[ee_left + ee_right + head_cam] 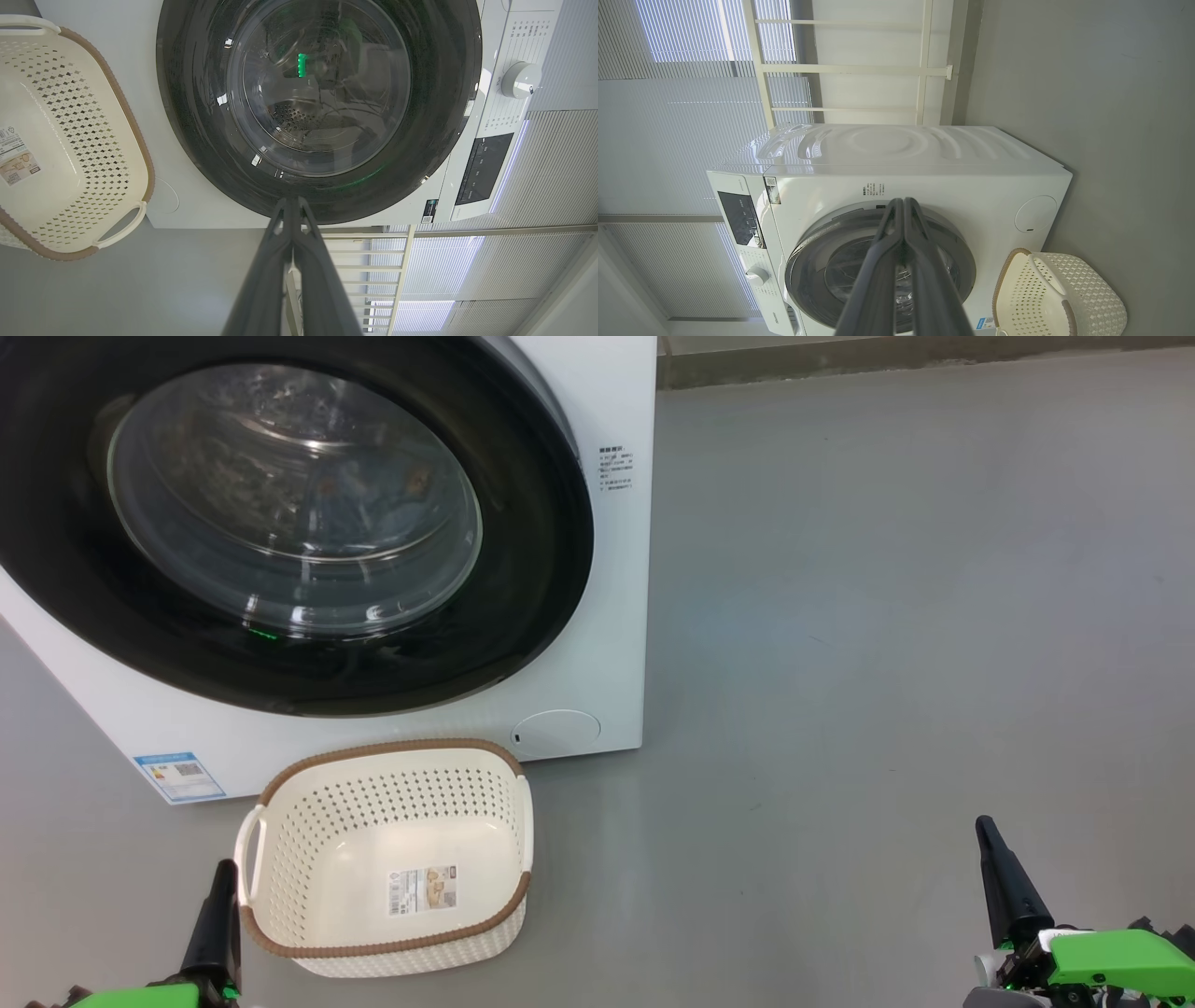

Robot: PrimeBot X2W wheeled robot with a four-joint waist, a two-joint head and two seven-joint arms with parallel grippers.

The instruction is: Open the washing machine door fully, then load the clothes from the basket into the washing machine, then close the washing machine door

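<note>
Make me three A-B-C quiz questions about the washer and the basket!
1. Where is the basket? A on the floor before the washer; B on top of it; C inside it.
2. What colour is the basket's rim? A green; B brown; C red.
3. How is the washer's door? A wide open; B taken off; C shut.
Answers: 1 A, it stands on grey floor by the washer's front. 2 B, a brown band circles its top. 3 C, the black ring lies flat against the white front.

Floor (887,616): smooth grey, matt, evenly lit. Darker skirting strip (887,364) along its far edge. Window blinds (668,140): pale, lowered, daylight behind. White railing (850,69) beside them.
</note>
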